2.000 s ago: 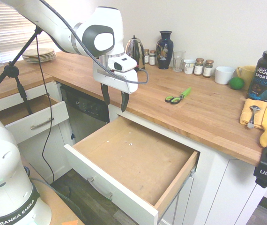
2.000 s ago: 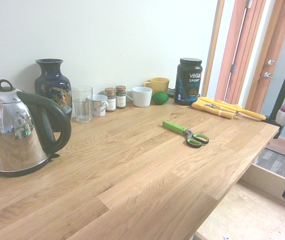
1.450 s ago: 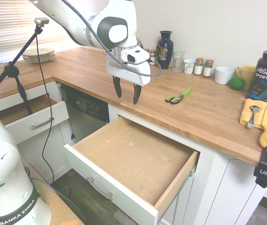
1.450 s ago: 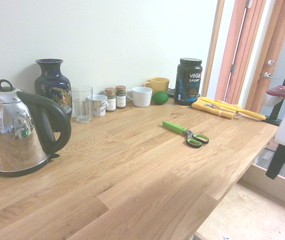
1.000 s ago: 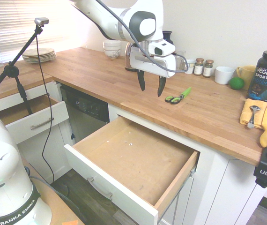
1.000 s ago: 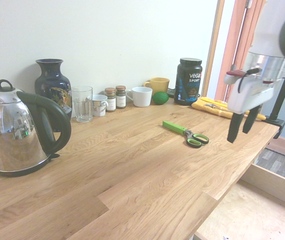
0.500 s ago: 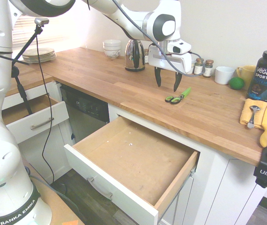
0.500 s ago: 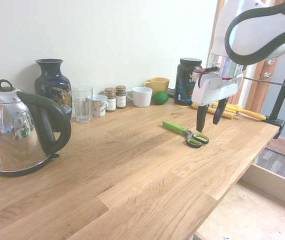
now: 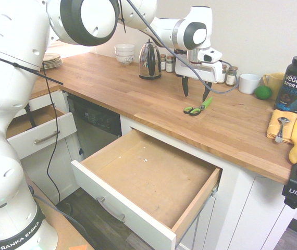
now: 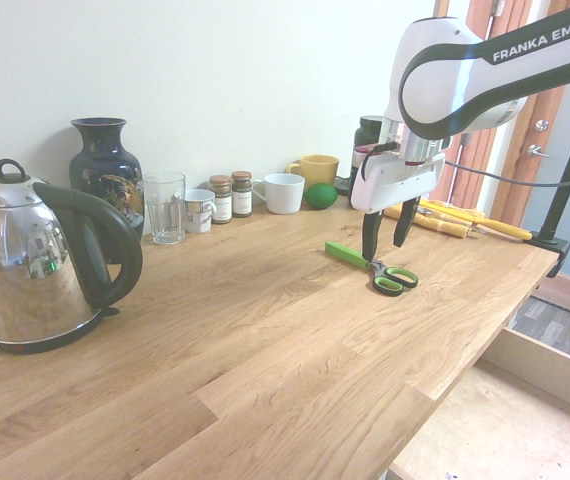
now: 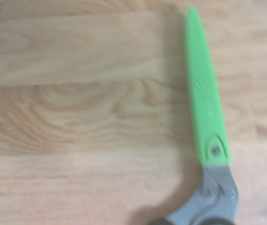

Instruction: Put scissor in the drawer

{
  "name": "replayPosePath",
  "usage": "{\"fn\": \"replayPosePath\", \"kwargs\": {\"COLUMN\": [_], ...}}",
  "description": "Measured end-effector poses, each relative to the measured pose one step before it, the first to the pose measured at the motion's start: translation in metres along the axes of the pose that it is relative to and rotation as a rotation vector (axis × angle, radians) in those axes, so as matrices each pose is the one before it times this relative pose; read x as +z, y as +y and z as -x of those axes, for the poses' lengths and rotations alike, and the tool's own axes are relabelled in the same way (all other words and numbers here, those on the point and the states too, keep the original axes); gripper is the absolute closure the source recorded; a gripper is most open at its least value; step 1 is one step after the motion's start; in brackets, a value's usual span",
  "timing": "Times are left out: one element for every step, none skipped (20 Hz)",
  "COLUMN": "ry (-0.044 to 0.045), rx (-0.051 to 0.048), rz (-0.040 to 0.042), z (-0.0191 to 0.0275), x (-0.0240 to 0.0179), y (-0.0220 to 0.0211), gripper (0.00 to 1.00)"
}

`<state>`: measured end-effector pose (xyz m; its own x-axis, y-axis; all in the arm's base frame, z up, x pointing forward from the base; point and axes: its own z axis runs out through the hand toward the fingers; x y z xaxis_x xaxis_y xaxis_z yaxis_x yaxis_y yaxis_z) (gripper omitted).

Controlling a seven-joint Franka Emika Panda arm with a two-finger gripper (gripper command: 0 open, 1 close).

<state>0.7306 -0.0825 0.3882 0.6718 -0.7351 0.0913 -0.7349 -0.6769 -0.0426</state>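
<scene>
The scissor (image 9: pixel 196 108) lies flat on the wooden counter, green blade part pointing toward the wall and green-black loop handles toward the counter's front edge. In the second exterior view the scissor (image 10: pixel 377 269) sits mid-counter. My gripper (image 9: pixel 195 96) hangs well above it, fingers pointing down and open, with nothing between them; from the other side the gripper (image 10: pixel 384 246) straddles the spot where blade meets handles. The wrist view shows the green blade part (image 11: pixel 206 103) close up. Below the counter the drawer (image 9: pixel 121 207) stands pulled out, its bare wood bottom showing.
Along the wall stand a steel kettle (image 10: pixel 45 265), dark vase (image 10: pixel 107 178), glass (image 10: pixel 164 207), spice jars, white mug (image 9: pixel 249 83), yellow mug and a black tub (image 9: pixel 296 84). A yellow cloth with a spoon (image 9: pixel 289 130) lies right. A smaller drawer (image 9: pixel 36 136) is open at left.
The arm has swung from beside the open drawer across the counter, ending high above the scissor. The fingers stayed open throughout. The scissor has not moved.
</scene>
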Motion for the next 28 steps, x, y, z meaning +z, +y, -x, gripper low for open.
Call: {"fn": "replayPosePath", "kwargs": {"ry": [-0.00156, -0.00210, -0.00308, -0.00385, -0.00346, -0.00320, -0.00357, -0.00290, -0.00190, -0.00246, -0.00225, -0.00173, -0.00131, -0.00147, -0.00207, -0.00177, -0.00170, -0.00180, -0.00180, -0.00218, -0.00208, -0.00102, 0.00080, 0.00153, 0.00029, 0.00027, 0.00047, 0.00049], "rx": [-0.00763, -0.00076, 0.00318, 0.00408, 0.00329, 0.00268, 0.00125, 0.00031, 0.00007, 0.00029, 0.00071, 0.00121, 0.00149, 0.00161, 0.00163, 0.00130, 0.00094, 0.00073, 0.00069, 0.00081, 0.00084, 0.00032, -0.00021, -0.00014, -0.00011, -0.00010, -0.00004, 0.00000], "rz": [0.00123, 0.00194, 0.00260, 0.00157, 0.00031, 0.00183, 0.00357, 0.00313, 0.00190, 0.00180, 0.00166, 0.00163, 0.00173, 0.00122, 0.00051, 0.00069, 0.00138, 0.00154, 0.00157, 0.00174, 0.00142, 0.00066, -0.00056, -0.00117, -0.00017, -0.00016, -0.00037, -0.00041], "z": [-0.00326, -0.00332, -0.00320, -0.00270, -0.00226, -0.00184, -0.00083, -0.00037, -0.00039, -0.00010, -0.00011, -0.00034, -0.00052, -0.00049, -0.00033, -0.00031, -0.00030, -0.00024, -0.00026, -0.00028, -0.00027, -0.00020, -0.00019, -0.00019, -0.00004, -0.00002, -0.00005, -0.00006], "x": [0.00080, 0.00154, 0.00217, 0.00269, 0.00359, 0.00462, 0.00470, 0.00392, 0.00299, 0.00265, 0.00216, 0.00179, 0.00161, 0.00149, 0.00156, 0.00166, 0.00194, 0.00212, 0.00234, 0.00248, 0.00219, 0.00159, 0.00090, 0.00044, 0.00044, 0.00045, 0.00026, -0.00001], "y": [-0.00088, -0.00010, 0.00039, 0.00044, 0.00018, 0.00030, 0.00024, -0.00011, -0.00038, -0.00012, 0.00021, 0.00047, 0.00067, 0.00063, 0.00043, 0.00036, 0.00036, 0.00030, 0.00027, 0.00035, 0.00035, 0.00015, -0.00011, -0.00022, -0.00010, -0.00012, -0.00010, -0.00005], "gripper": [0.00, 0.00, 0.00, 0.00, 0.00, 0.00, 0.00, 0.00, 0.00, 0.00, 0.00, 0.00, 0.00, 0.00, 0.00, 0.00, 0.00, 0.00, 0.00, 0.00, 0.00, 1.00, 1.00, 1.00, 1.00, 1.00, 1.00, 1.00]}}
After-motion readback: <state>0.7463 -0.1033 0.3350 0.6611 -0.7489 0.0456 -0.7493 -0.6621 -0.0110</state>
